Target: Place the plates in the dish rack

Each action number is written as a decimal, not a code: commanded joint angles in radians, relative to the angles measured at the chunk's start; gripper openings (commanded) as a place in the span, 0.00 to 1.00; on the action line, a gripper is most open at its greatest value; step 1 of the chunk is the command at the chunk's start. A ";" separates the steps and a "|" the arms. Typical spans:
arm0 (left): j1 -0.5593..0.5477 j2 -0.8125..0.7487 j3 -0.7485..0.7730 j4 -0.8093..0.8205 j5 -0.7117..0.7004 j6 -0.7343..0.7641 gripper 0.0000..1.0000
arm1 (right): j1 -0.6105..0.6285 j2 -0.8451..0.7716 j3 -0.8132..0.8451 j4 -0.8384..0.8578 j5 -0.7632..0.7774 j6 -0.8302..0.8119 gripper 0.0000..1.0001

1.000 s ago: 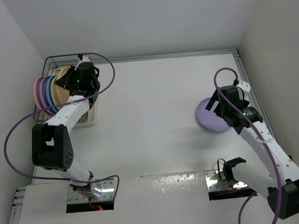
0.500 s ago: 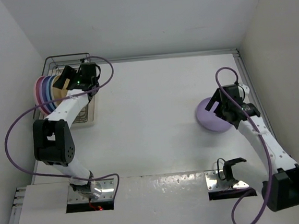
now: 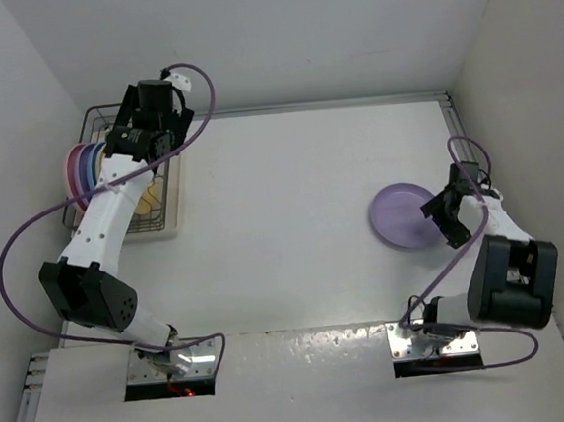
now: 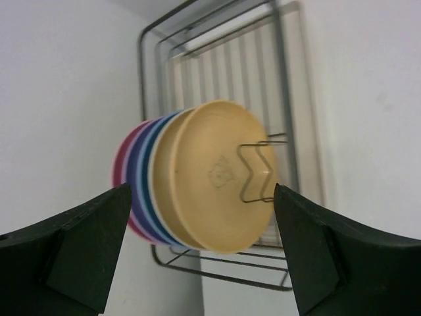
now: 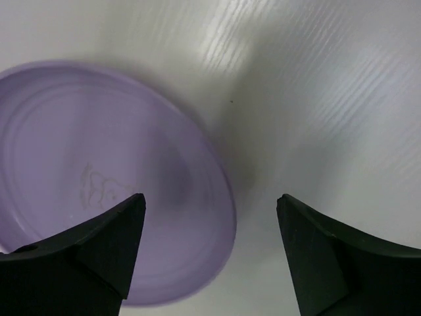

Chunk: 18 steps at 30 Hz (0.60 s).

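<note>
The dish rack (image 3: 93, 115) stands at the far left, its dark wires (image 4: 283, 99) over a cream tray. Several plates stand on edge in it: pink (image 4: 119, 170), lilac, blue (image 4: 141, 172), cream and, foremost, orange-yellow (image 4: 204, 172). My left gripper (image 3: 130, 143) hovers open above them (image 4: 202, 197), clear of the orange-yellow plate. A lilac plate (image 3: 401, 216) lies flat on the table at the right. My right gripper (image 3: 444, 213) is open, its fingers straddling that plate's (image 5: 99, 178) right rim (image 5: 210, 217) without touching it.
White walls close in beside the rack and at the back. A metal rail (image 3: 456, 132) runs along the table's right side, near the lilac plate. Purple cables (image 3: 204, 109) loop off both arms.
My left gripper opened, let go of the orange-yellow plate in the rack and drew back upward. My right arm folded back toward the rail, bringing its gripper over the lilac plate's right rim.
</note>
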 commanded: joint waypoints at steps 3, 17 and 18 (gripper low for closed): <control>0.031 -0.106 0.004 -0.116 0.385 -0.023 0.94 | -0.072 0.185 0.012 0.158 -0.140 -0.012 0.69; 0.087 -0.212 -0.084 -0.226 0.805 0.033 0.95 | 0.112 0.145 -0.034 0.293 -0.126 -0.160 0.00; 0.087 -0.212 -0.113 -0.226 0.842 0.033 0.95 | 0.185 0.126 -0.043 0.299 -0.120 -0.193 0.00</control>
